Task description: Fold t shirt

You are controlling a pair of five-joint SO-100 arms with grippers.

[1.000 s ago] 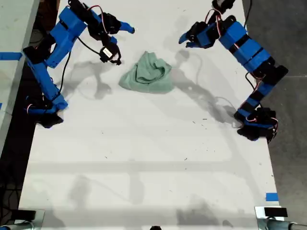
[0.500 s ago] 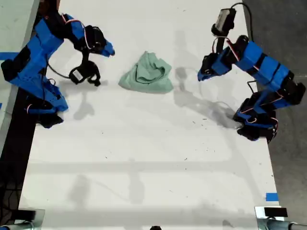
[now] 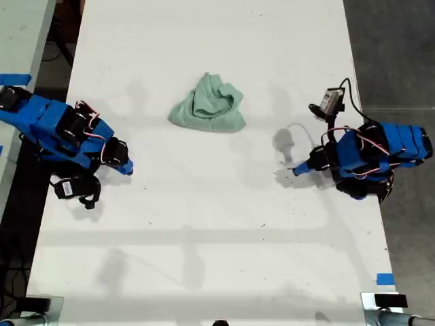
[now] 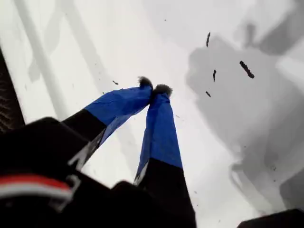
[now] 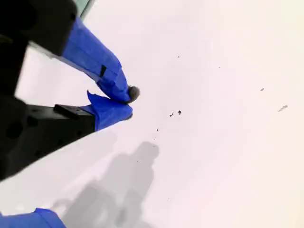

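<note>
The t shirt (image 3: 209,105) is a small crumpled mint-green heap on the white table (image 3: 217,258), in the upper middle of the exterior view. Only a sliver of it shows in the wrist views, at the second one's top left corner. My first gripper (image 3: 296,170) (image 4: 154,88) is shut and empty. It sits low over the table at the exterior view's right, well below and to the right of the t shirt, above several dark specks. My second gripper (image 3: 129,170) (image 5: 129,102) is also shut and empty. It is at the exterior view's left, below and left of the t shirt. Both arms are folded down.
A black camera module (image 3: 71,188) hangs on its cable by the second arm, and a white one (image 3: 331,102) stands above the first arm. Blue tape (image 3: 385,278) marks the table's lower right edge in the exterior view. Dark floor borders both table sides.
Both arms have drawn back from beside the t shirt and folded down toward their bases, with their grippers now low over the table. The t shirt has not moved.
</note>
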